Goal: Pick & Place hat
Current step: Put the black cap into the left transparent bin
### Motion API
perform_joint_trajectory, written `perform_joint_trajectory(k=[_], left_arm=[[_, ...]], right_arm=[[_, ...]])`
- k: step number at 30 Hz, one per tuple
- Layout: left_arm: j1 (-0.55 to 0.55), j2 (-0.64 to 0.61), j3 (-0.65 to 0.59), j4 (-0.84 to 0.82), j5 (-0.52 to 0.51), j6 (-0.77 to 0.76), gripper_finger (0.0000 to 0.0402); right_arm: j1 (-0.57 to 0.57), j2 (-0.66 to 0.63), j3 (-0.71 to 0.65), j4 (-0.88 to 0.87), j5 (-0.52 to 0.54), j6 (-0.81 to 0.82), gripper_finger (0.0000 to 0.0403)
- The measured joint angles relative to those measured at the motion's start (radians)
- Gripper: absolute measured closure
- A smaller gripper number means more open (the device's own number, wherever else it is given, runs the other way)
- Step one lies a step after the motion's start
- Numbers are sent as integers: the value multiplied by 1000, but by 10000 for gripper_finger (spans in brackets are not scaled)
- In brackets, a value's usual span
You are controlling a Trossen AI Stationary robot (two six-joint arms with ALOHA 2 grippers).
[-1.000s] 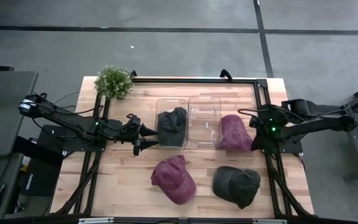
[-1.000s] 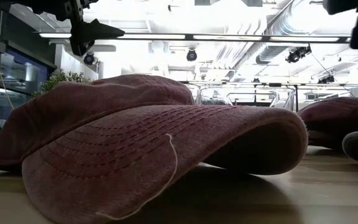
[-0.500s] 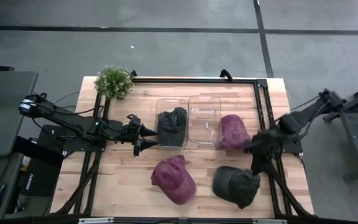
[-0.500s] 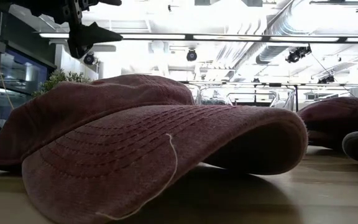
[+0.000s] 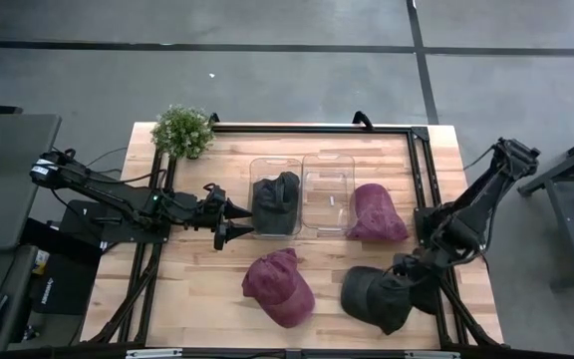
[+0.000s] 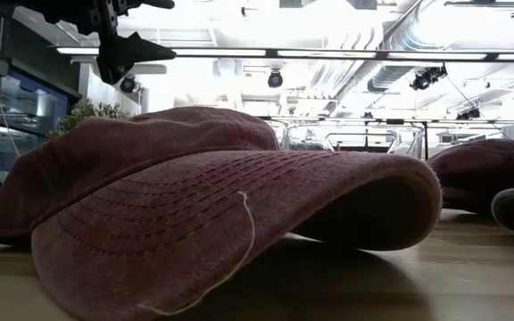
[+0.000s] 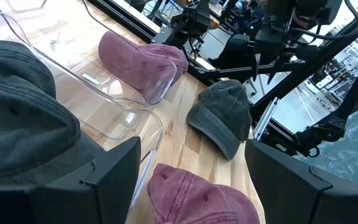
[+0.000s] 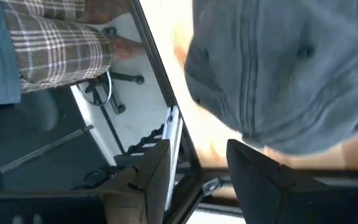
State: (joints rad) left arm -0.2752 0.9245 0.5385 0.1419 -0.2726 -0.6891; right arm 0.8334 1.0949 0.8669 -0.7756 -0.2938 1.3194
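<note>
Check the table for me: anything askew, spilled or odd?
Nothing spilled or damaged. One dark hat already sits in the left clear bin; the bin beside it is empty. The right gripper is at the loose dark hat, not gripping it.

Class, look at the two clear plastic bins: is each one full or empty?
The left clear plastic bin holds a dark grey cap. The right clear plastic bin is empty: bare wood shows through its base.

grey hat (image 5: 377, 297) | crown up | flat on table, front right
</note>
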Motion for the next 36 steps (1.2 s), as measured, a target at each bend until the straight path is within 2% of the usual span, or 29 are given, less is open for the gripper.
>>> perform_joint_trajectory(k=[7,10,15,18,28,36], left_arm=[[0,0,0,-16,0,0,122],[0,0,0,-16,0,0,122],[0,0,0,-16,6,0,122],[0,0,0,-18,20,0,122],[0,0,0,-18,40,-1,122],[0,0,0,-19,56,-3,122]], right_arm=[[79,-8,0,-19,43,310,249],[125,-12,0,-11,114,489,249],[208,-12,0,12,297,710,248],[224,-12,0,-23,356,747,244],[222,-12,0,-192,340,790,218],[222,-9,0,-179,307,842,206]])
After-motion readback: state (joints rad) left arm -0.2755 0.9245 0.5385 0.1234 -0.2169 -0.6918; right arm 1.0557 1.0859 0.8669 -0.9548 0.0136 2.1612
